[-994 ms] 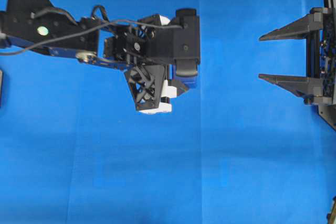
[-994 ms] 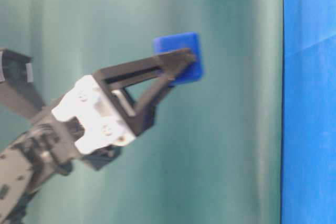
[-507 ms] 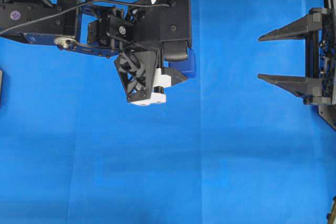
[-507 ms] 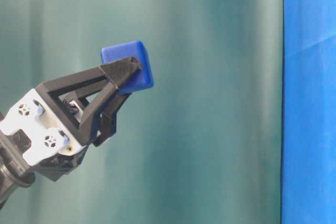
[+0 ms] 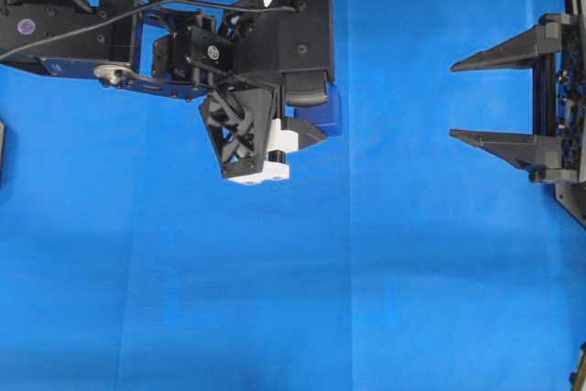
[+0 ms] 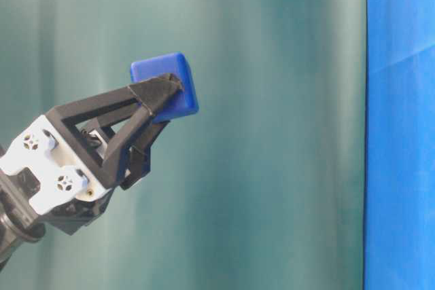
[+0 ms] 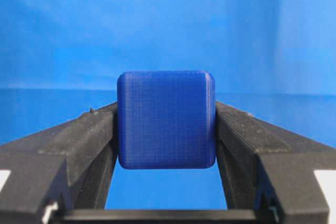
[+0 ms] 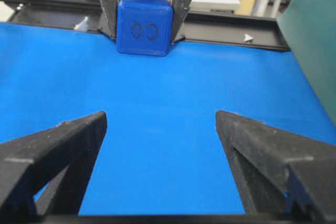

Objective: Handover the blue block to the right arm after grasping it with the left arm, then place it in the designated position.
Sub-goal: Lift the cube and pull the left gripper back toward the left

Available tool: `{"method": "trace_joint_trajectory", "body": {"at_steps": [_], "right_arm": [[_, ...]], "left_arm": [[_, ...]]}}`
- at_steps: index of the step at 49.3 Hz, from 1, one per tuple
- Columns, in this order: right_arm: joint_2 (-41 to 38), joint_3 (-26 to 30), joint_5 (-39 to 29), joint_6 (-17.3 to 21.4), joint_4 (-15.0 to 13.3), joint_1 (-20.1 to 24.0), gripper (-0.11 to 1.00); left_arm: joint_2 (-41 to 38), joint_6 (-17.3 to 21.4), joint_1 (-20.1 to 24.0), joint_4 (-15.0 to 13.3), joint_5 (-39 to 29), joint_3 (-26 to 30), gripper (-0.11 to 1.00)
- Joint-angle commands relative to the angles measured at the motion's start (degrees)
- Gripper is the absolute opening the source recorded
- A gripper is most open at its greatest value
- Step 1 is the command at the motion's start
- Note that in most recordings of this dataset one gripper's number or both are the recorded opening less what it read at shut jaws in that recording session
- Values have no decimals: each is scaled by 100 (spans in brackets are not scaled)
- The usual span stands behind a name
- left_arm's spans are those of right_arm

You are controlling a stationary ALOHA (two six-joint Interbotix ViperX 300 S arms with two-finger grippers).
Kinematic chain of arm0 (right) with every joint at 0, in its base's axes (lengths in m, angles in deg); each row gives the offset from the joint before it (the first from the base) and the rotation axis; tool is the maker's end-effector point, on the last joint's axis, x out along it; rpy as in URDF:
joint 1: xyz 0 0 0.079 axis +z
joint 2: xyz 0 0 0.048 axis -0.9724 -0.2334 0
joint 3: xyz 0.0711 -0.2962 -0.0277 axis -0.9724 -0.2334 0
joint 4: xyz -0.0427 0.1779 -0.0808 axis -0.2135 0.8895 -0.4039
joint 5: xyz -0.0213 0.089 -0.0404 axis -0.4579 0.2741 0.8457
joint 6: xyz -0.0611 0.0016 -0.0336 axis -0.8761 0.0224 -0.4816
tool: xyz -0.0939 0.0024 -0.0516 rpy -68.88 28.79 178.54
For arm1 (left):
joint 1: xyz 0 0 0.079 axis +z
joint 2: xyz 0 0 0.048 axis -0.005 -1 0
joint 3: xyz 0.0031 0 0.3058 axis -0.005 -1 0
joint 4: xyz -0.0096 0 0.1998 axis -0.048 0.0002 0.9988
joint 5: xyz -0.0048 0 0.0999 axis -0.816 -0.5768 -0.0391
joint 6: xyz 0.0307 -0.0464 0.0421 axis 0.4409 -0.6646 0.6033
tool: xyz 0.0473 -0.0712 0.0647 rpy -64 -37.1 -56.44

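The left gripper (image 7: pixel 166 129) is pinching the blue block (image 7: pixel 166 119) between its fingertips above the cloth (image 5: pixel 366 299), while the right gripper (image 8: pixel 160 129) is waiting well apart, jaws spread wide.

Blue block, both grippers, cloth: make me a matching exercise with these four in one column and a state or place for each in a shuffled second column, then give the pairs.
Column one:
1. blue block
2. left gripper
3. right gripper
4. blue cloth

Column two:
A. jaws spread wide, nothing between them
B. covers the table under both arms
C. pinched between two black fingertips, held up off the table
D. closed on the cube from both sides

Pairs: 1-C, 2-D, 3-A, 4-B
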Motion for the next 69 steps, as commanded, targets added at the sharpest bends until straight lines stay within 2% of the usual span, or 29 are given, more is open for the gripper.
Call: {"method": "trace_joint_trajectory", "body": {"at_steps": [1, 43, 51, 69], "right_arm": [[-26, 132, 35, 0, 18, -9, 97], [-26, 141, 26, 0, 18, -9, 97], [-26, 158, 35, -9, 0, -9, 97], [-18, 211, 62, -44, -88, -9, 97]], "left_arm": [[185, 0, 0, 9, 26, 70, 48], [272, -9, 0, 9, 202, -88, 48], [659, -18, 0, 9, 1116, -729, 48], [1872, -53, -62, 0, 3946, -2602, 48]]}}
